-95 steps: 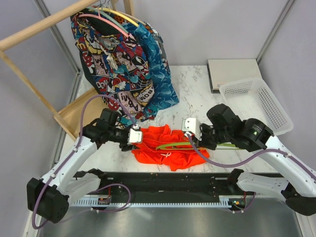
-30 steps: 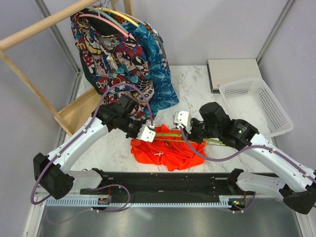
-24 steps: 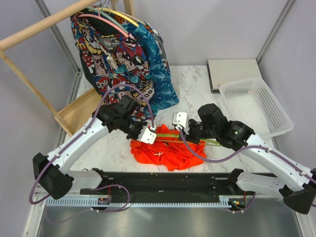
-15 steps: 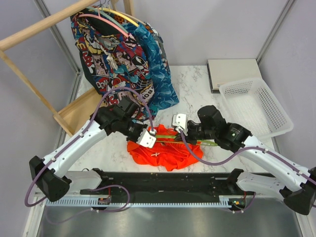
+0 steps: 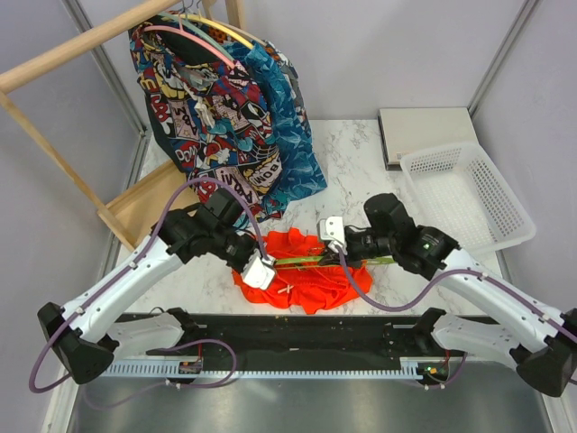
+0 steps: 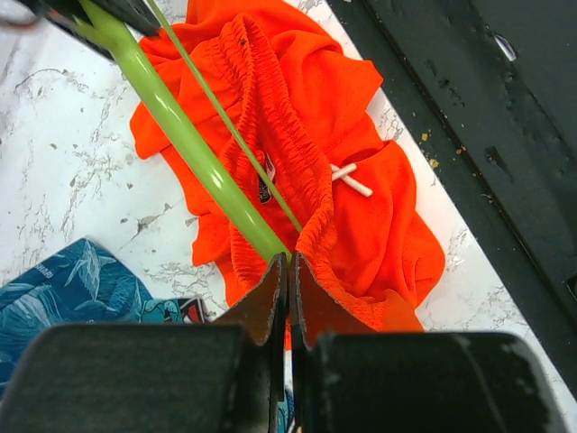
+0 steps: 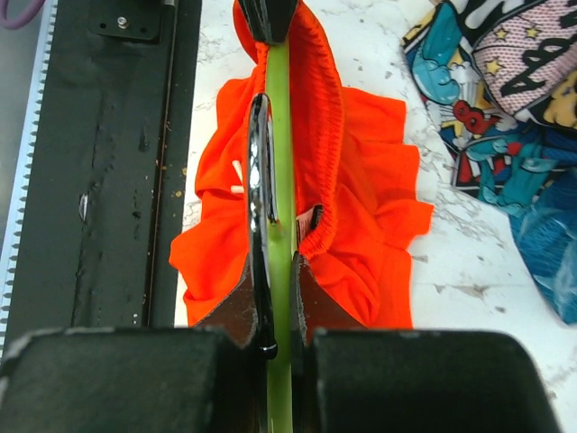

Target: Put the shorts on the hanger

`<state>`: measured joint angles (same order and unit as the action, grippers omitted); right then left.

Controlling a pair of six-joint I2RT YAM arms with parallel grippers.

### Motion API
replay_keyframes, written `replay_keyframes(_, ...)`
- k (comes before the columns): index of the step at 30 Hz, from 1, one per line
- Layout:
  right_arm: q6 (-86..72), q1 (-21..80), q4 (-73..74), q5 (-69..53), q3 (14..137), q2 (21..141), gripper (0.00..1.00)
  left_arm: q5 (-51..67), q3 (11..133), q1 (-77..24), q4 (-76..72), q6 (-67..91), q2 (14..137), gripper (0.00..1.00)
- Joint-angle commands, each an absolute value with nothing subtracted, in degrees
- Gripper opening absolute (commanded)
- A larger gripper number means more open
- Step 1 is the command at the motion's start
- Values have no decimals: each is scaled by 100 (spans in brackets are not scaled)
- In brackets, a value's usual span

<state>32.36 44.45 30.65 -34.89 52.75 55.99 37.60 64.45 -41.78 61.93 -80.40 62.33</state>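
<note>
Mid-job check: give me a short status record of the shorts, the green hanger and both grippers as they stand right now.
shorts: bunched on the table, waistband uppermost
hanger: held up above the shorts, its far end meeting the waistband
left gripper: shut, pinching the waistband at the hanger's far end
right gripper: shut on the hanger, alongside its metal hook
progress: shorts not yet hung; most of the fabric lies loose under the hanger
</note>
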Motion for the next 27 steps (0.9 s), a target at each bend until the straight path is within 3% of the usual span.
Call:
replay_keyframes(1, 3182, 4482, 2392, -4403, 5432, 5941, 0, 4043, 6565, -4245, 5538, -7843, 6293, 7)
replay_keyframes(2, 3129, 4482, 2312, -4403, 5379, 5959, 0, 4069, 6618, -4236, 5494, -7588, 6302, 19)
replay_keyframes(5, 2971, 4482, 2022, -4307, 5274, 5950, 0, 3982, 6820, -4245, 5406, -6402, 6346, 38)
replay_keyframes(7, 2910, 4465, 1890, -4245, 5186, 5898, 0, 3535, 6882, -4202, 5300, -5438, 6267, 41)
replay_keyframes(11, 2848, 4395, 1802, -4263, 5045, 5854, 0, 3761, 6750, -3395, 5824, -5255, 5767, 54)
replay_keyframes(20, 2804, 4386, 1723, -4149, 5115, 5924, 0, 3410, 6284, -3138, 6662, -5414, 5422, 63)
replay_keyframes(27, 2742, 4386, 1688, -4219, 5265, 5985, 0, 3419, 5960, -3164, 5899, -5089, 5810, 78)
